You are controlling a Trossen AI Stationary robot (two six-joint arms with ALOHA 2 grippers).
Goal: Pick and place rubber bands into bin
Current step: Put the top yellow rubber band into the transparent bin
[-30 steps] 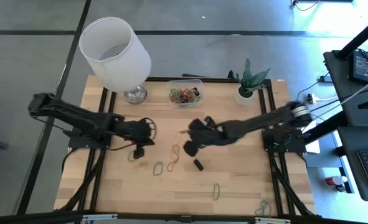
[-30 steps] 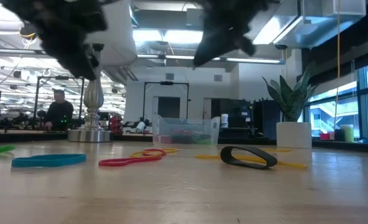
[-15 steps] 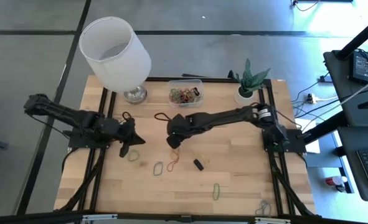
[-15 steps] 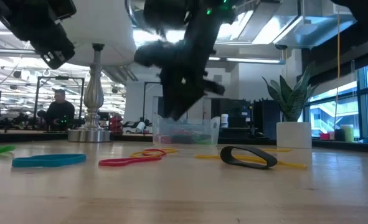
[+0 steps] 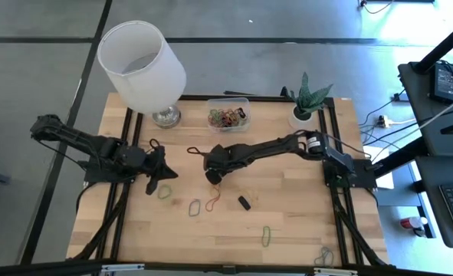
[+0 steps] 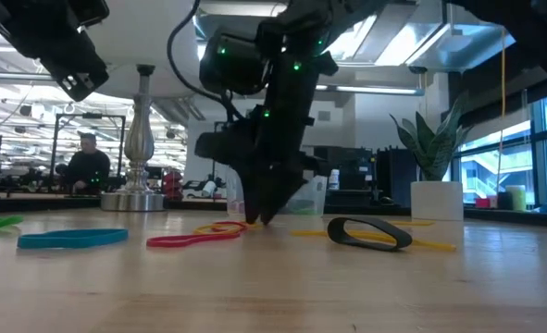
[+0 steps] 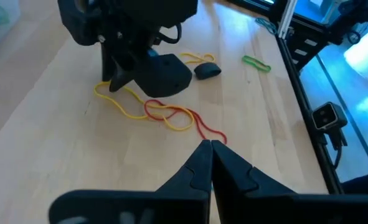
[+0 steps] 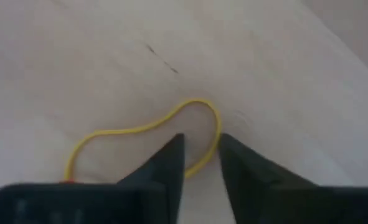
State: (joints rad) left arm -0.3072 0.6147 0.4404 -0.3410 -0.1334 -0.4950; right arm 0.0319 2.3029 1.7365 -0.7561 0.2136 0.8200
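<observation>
The bin [image 5: 228, 116], a clear container holding several coloured rubber bands, stands at the table's far edge. Loose rubber bands lie flat on the wood. A yellow one [image 8: 140, 129] is under my right gripper [image 5: 213, 178]. A red one [image 7: 190, 122] lies across it; a black one [image 6: 370, 233], a blue one [image 6: 69, 239] and green ones [image 5: 266, 235] lie apart from it. My right gripper [image 8: 200, 149] is open and points down at the table, one finger on each side of a strand of the yellow band. My left gripper [image 7: 210, 146] is shut on nothing and hovers left of centre [image 5: 163, 173]. My right gripper comes from above, pointing down, its fingers [image 8: 166, 167] standing across one strand of the yellow band's loop end [image 8: 203, 159]. The band lies slack and flat on the table. Whether the fingers touch the strand I cannot tell.
A white lampshade on a metal base [image 5: 142, 61] stands at the far left. A potted plant [image 5: 306, 101] stands at the far right. A green band and a blue band lie near the left arm. Bare wood lies toward the near edge.
My right gripper has swung from the table's middle right toward its left and come down until its fingertips are at the yellow band. My left gripper has drawn back a little toward the left edge. The bands have stayed where they lay.
</observation>
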